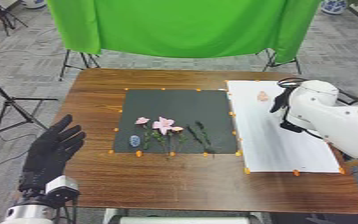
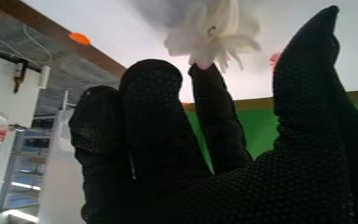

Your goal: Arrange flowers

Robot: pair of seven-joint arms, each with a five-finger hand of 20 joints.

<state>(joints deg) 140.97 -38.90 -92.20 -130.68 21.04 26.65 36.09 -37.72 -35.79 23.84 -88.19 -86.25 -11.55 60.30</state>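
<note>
My right hand (image 1: 284,101) is over the white sheet (image 1: 291,155), just right of a small pale pink flower (image 1: 262,95). In the right wrist view, this hand (image 2: 184,185) has its fingers extended and its thumb apart. A white flower (image 2: 213,32) lies at one fingertip; whether they touch is unclear. Pink flowers (image 1: 164,125) with green stems, leafy green sprigs (image 1: 203,136) and a blue oval piece (image 1: 135,140) lie on the dark sheet (image 1: 175,102). My left hand (image 1: 53,147) is open, beside the table's left edge.
Orange pieces (image 1: 231,114) line the borders of both sheets on the brown table (image 1: 158,187). Beyond the far edge hangs a green cloth (image 1: 184,30) on stands. A black tripod (image 1: 11,102) stands left of the table.
</note>
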